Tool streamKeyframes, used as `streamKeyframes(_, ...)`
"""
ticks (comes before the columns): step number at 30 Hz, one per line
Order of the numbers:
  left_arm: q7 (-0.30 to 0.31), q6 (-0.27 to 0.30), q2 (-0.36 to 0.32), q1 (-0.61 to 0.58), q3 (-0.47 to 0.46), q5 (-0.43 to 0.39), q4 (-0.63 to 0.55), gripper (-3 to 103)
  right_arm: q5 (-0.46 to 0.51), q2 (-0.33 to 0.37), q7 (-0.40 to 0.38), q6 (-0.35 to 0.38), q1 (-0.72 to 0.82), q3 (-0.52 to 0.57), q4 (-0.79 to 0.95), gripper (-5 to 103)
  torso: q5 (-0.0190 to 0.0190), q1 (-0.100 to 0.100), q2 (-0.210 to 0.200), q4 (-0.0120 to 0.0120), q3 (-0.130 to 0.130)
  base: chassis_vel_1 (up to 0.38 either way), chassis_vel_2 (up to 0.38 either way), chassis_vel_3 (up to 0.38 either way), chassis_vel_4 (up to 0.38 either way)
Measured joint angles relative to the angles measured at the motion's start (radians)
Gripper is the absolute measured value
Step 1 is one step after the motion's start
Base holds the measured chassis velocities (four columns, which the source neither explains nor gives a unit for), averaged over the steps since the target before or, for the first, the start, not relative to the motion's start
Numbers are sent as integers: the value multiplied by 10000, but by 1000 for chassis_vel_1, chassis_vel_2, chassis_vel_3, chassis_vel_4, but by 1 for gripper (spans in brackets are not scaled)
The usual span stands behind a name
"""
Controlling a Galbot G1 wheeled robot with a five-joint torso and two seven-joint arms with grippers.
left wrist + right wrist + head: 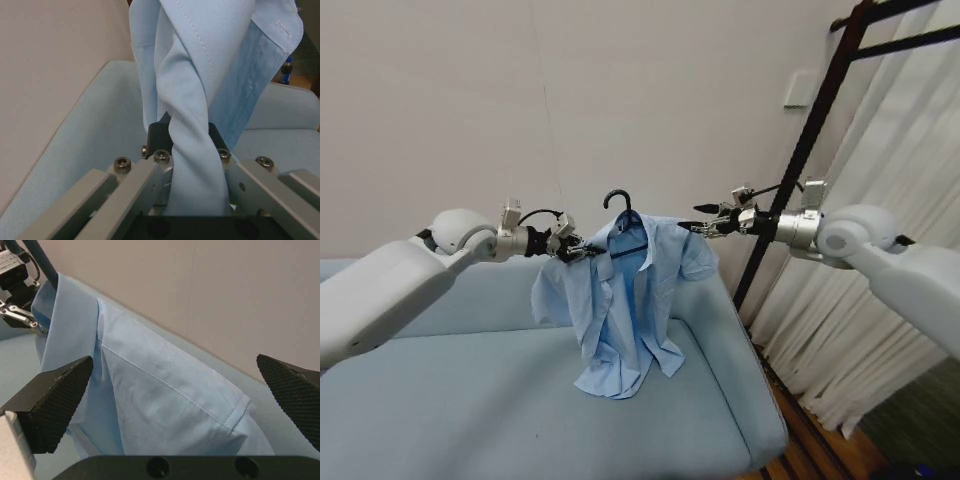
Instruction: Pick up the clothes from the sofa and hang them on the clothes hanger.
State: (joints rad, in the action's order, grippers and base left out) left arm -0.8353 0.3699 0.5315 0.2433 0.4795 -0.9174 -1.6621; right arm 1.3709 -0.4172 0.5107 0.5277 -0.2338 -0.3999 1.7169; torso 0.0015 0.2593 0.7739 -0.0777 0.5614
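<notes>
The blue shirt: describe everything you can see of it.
Light blue shirt, thin woven fabric by its look, short-sleeved, collared, seams stitched, front open. It hangs on a dark hanger above the pale blue sofa, hem down at the seat. The left gripper is shut on a twisted fold at one shoulder; the right gripper stands open at the other shoulder, pads apart on either side.

Pale curtains (845, 340) beside a white wall (620, 90), wooden floor (817, 452) below.
</notes>
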Motion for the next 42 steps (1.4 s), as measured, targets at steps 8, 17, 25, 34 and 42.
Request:
streamKeyframes(8, -622, -112, -196, 230, 206, -235, -80, 5, -453, -13, 288, 696, -2155, -2376, 14, 103, 1, 0, 0, -1, 1, 0, 0, 0, 0)
streamKeyframes(17, -914, -145, -617, 256, 227, -394, -191, 5, -360, -865, 919, 857, -5984, -6222, -474, 87, -3, 0, 0, 2, 0, 0, 0, 0, 0)
streamKeyframes(25, -1005, -221, -790, 278, 209, -514, -118, 5, 601, -1846, 1382, 884, -8629, -9188, -982, 78, -4, 0, 0, -2, 1, 0, 0, 0, 0)
streamKeyframes(34, -1187, -338, -968, 154, 94, -584, -219, 5, 622, -1961, 1837, 872, -9222, -10064, -826, 68, 1, 0, -1, -3, 0, 0, 0, 0, 0)
streamKeyframes(42, -1216, -346, -965, 19, -34, -587, -257, 5, 930, -2038, 1514, 900, -9169, -9923, -583, 47, -1, 0, -3, -2, 0, 0, 0, 0, 0)
